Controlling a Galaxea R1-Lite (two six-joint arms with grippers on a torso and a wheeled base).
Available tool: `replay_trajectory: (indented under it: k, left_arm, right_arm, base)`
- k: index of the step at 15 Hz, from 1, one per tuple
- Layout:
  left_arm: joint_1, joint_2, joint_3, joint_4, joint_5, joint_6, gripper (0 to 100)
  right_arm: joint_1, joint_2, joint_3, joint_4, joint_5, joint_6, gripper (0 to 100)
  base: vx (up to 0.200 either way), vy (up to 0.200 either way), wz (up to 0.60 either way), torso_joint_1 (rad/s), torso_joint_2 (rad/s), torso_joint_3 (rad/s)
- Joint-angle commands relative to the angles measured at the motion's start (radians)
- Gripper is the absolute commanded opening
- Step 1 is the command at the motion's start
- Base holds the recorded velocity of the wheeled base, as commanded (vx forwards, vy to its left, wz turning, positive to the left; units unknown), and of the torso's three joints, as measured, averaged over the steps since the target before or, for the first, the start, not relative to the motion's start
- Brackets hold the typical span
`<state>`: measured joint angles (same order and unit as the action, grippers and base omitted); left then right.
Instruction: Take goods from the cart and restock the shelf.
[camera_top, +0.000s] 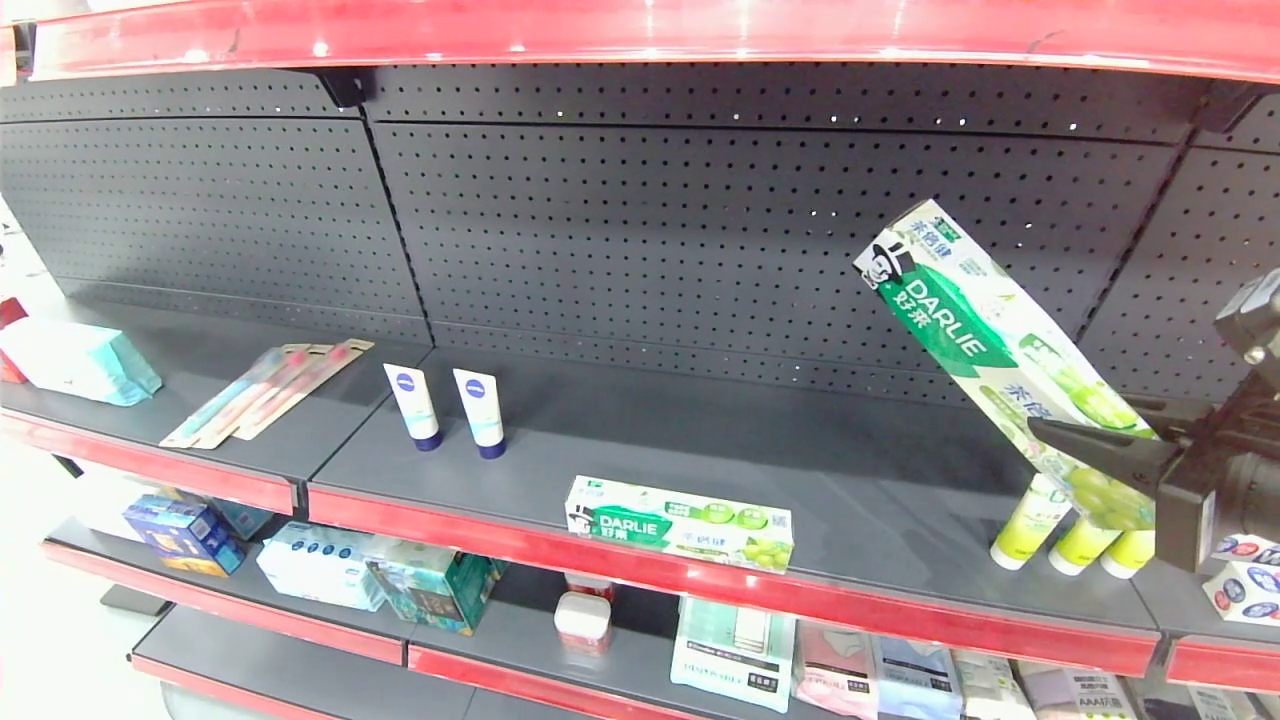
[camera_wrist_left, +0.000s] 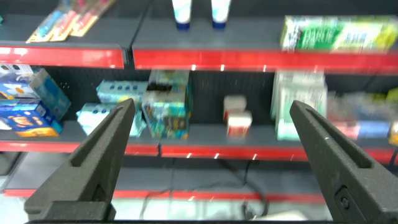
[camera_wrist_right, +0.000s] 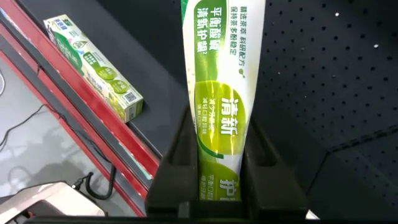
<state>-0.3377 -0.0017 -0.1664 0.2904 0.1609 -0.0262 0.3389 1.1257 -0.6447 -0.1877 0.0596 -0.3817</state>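
Over at the right end of the shelf, the right arm comes in from the side, level above the board. The right gripper is clamped on the lower end of a toothpaste box, fingers pressed to opposite faces, and the box is tilted up towards the back panel. The left gripper hangs out in front of the shelf, facing its lower tiers, jaws spread wide.

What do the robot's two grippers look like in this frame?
The matte black left gripper has two long wedge-shaped fingers tapering to blunt tips. The right gripper is matte black too, with tapered fingers on a boxy black body.
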Motion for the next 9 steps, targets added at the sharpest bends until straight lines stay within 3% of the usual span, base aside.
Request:
replay_trajectory:
  k: [1, 2, 3, 6, 9]
  left_arm:
    - [0.0, 0.002, 0.002, -0.01, -0.001, 0.006, 100]
    - [0.0, 0.002, 0.011, -0.011, 0.009, 0.017, 100]
    - [0.014, 0.022, 0.015, -0.019, 0.031, 0.003, 100]
    - [0.071, 0.091, 0.016, -0.025, 0.062, 0.002, 100]
    - [0.088, 0.094, 0.025, -0.034, 0.181, -0.012, 100]
  right_arm:
    - [0.0, -0.001, 0.0, -0.001, -0.001, -0.002, 0]
    - [0.0, -0.003, 0.002, -0.001, -0.001, -0.002, 0]
    - [0.0, -0.011, 0.002, 0.001, -0.001, -0.003, 0]
    - [0.0, -0.012, 0.003, 0.001, -0.001, -0.002, 0]
    - [-0.001, -0.014, 0.016, -0.001, -0.001, 0.0, 0]
  base:
    - [0.0, 0.0, 0.0, 0.0, 0.0, 0.0]
    - [0.0, 0.0, 0.0, 0.0, 0.0, 0.0]
    - [0.0, 0.0, 0.0, 0.0, 0.0, 0.0]
    - [0.0, 0.0, 0.0, 0.0, 0.0, 0.0]
    - [0.0, 0.0, 0.0, 0.0, 0.0, 0.0]
